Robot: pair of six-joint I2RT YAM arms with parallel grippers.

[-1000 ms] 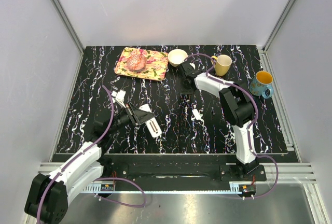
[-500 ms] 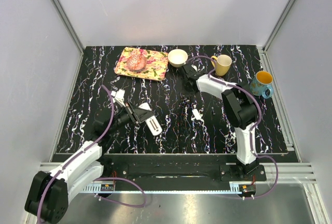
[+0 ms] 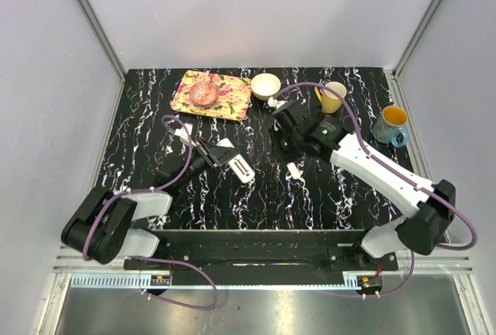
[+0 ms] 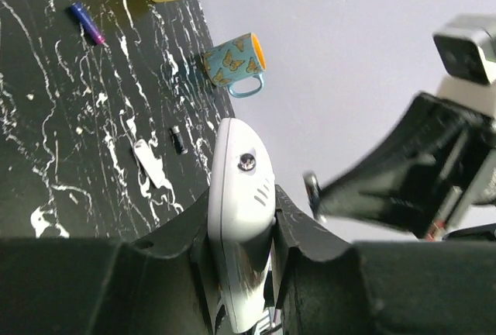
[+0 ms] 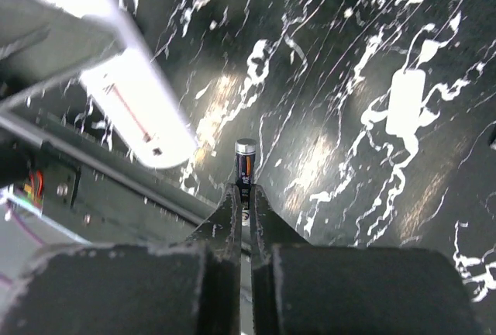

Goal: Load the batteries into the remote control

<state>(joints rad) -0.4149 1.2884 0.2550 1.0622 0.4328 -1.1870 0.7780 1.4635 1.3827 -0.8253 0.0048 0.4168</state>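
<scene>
Right now my right gripper point(image 5: 245, 195) is clamped on one battery point(image 5: 246, 157), its silver cap poking past the fingertips, near the remote point(image 4: 240, 188) that my left gripper point(image 4: 244, 234) pinches by one end (reddish marks show on its face, blurred). One more lies loose on the table point(image 5: 325, 56), a dark one point(image 4: 179, 139) beside the white cover point(image 4: 151, 163). My worry: met crooked, the cell could pivot in so thin a grip, or the push could twist the remote loose.
</scene>
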